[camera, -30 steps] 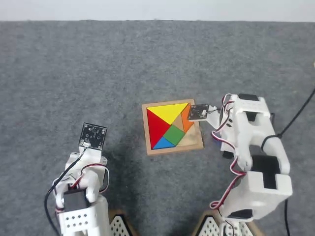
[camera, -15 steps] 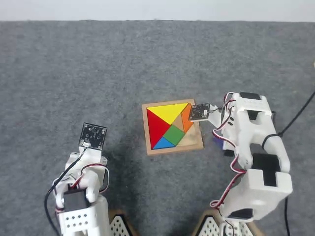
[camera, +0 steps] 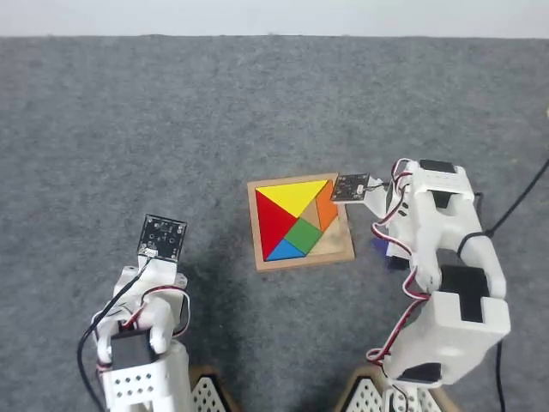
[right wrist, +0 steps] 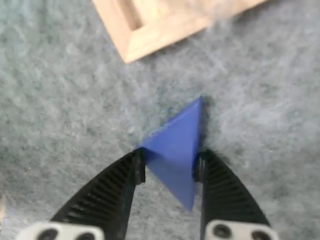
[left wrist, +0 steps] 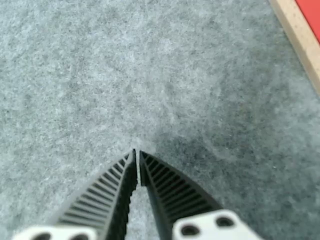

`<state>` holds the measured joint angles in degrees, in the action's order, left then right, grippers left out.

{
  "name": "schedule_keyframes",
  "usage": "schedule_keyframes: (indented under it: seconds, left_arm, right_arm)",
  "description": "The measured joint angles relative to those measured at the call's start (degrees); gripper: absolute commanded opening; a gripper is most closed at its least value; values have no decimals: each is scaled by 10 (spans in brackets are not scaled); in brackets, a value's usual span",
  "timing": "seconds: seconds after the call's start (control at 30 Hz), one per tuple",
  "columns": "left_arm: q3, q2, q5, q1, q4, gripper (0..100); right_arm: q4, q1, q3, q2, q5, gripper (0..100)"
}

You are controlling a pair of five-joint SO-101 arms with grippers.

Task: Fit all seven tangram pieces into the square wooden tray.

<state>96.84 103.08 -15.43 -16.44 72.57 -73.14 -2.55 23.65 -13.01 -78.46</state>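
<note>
Your right gripper (right wrist: 170,164) is clamped on a triangle (right wrist: 175,147). One ribbed finger (right wrist: 131,175) sits on one edge and the other finger on the opposite edge. The triangle is solid blue w/ flat faces and sharp corners, and one tip points toward the tray (right wrist: 150,37). It's just off the tray's near corner, apart from the rim, w/ a strip of grey mat (right wrist: 60,100) between. Can't tell if it's resting on the mat or lifted.

In the high view the tray (camera: 304,260) is a square wooden frame, slightly turned. Inside are a yellow piece (camera: 292,196) on the far side, a red piece (camera: 270,221) on the side away from the right arm (camera: 437,223), a green piece (camera: 303,233) approx. mid-tray, a light-blue piece (camera: 283,250) at the near rim, and an orange piece (camera: 326,206) on the right-arm side. There's bare wood at the near corner on the right-arm side.

There's open mat on every side of the tray, widest on the side away from the right arm.

Your left gripper (left wrist: 136,156) has its tips pressed together w/ nothing between. It's over bare mat, well apart from the tray on the red-piece side.
</note>
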Motion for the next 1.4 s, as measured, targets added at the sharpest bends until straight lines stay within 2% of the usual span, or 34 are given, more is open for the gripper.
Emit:
schedule_keyframes:
  seconds: [0.13,0.33,0.53,0.77,1.0,1.13,1.4]
  left_arm:
    - [0,0,0,0,0,12]
    - [0,0,0,0,0,12]
    - [0,0,0,0,0,12]
    - [0,0,0,0,0,12]
    - [0,0,0,0,0,12]
    - [0,0,0,0,0,12]
    - [0,0,0,0,0,12]
  right_arm:
    - [-8,0,5,0,0,277]
    - [-12,1,11,1,3,244]
    - [-12,1,7,1,65,229]
    - [-10,1,1,-2,97,200]
    - [-4,0,0,-2,114,61]
    - [-2,-16,0,-2,121,46]
    - [6,-36,-22,7,184,9]
